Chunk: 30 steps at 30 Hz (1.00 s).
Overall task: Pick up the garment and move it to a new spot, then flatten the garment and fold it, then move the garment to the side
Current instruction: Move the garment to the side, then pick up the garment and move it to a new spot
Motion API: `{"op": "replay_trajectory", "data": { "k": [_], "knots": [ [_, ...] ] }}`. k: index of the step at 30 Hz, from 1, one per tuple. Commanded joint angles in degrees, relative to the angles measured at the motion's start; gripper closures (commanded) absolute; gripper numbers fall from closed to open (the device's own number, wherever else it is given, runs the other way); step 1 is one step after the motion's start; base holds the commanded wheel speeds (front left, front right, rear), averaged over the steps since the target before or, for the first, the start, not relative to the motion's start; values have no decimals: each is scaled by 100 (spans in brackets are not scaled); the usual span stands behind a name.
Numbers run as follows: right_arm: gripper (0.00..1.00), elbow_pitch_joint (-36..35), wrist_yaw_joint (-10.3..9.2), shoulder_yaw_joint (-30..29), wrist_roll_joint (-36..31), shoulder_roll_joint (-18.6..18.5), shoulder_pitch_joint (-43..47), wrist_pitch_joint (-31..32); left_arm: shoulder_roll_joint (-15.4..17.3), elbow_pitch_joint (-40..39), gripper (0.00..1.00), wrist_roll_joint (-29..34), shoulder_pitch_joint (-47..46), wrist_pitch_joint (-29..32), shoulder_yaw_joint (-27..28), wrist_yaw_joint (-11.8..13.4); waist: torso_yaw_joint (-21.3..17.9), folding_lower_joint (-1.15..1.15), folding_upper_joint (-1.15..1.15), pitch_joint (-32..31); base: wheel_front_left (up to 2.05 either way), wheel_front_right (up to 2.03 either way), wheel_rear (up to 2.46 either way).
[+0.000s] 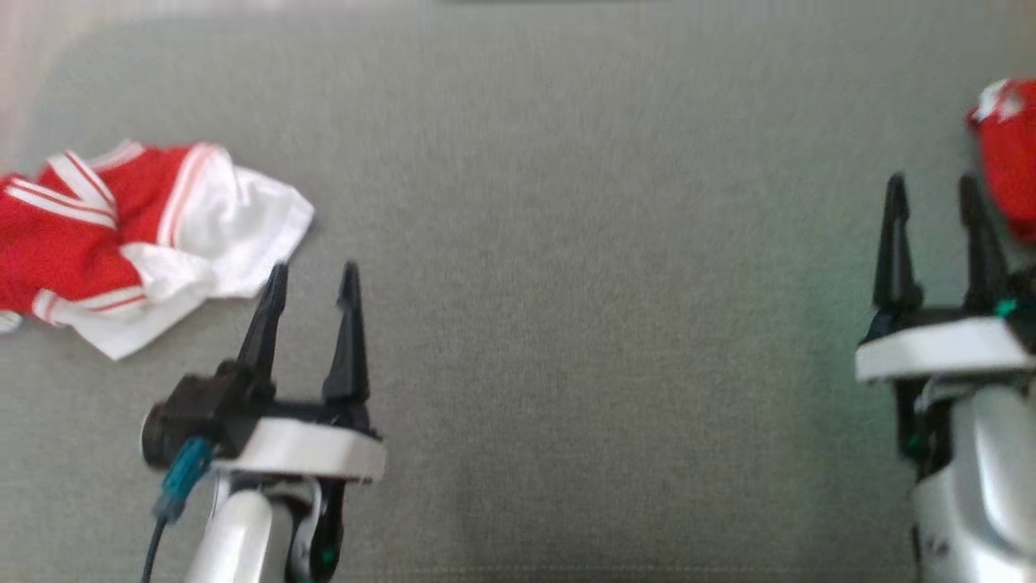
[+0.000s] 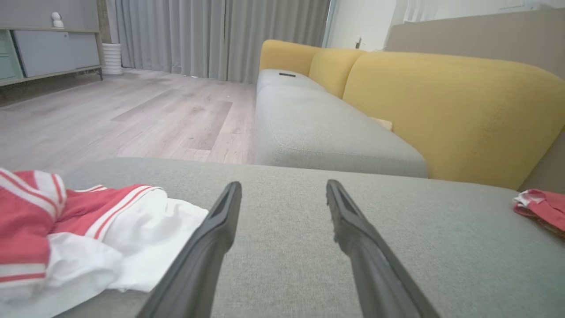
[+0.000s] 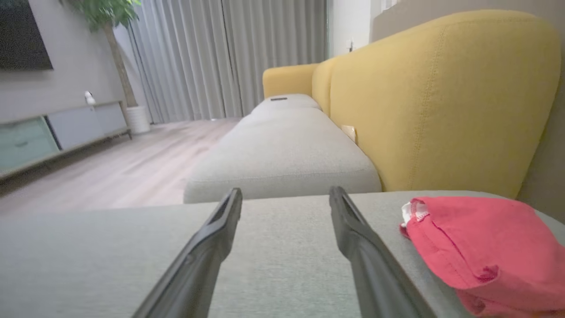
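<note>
Midway, wide cushion (image 1: 583, 308) between garment (image 1: 137, 235), red bundle (image 1: 1010, 154).

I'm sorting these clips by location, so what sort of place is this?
Most likely a home living room: a sofa with grey seats and yellow backs, long grey curtains reaching a wooden floor, and a low cabinet along the wall.

The head view's left edge cuts the red-and-white garment (image 1: 121, 243), its right edge the red garment (image 1: 1012, 162). A dark speck (image 2: 287, 74) on the sofa (image 2: 318, 128) stays unidentifiable.
</note>
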Motion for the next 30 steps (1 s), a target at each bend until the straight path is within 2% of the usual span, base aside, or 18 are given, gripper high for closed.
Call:
{"op": "replay_trajectory", "data": {
  "k": [1,7,13,20,30],
  "knots": [
    [0,-386,37,169,131,73,183,-66,34,-143,0,-101,54,-31,254,10,59,1,0,-667,0,0,0],
    [0,-990,37,509,366,266,1260,-67,34,-67,0,8,636,-31,343,-171,147,1,0,-1270,0,0,0],
    [0,-1173,37,398,335,350,1996,-68,34,-258,0,151,1074,-31,456,-208,221,1,0,-1524,0,0,0],
    [0,-1094,37,490,299,388,2406,-68,34,-443,0,241,1342,-31,551,-210,230,1,0,-1693,0,0,0],
    [0,-933,37,508,274,412,2531,-68,34,-389,0,323,1442,-31,616,-281,191,1,0,-1793,0,0,0]
  ]
}}
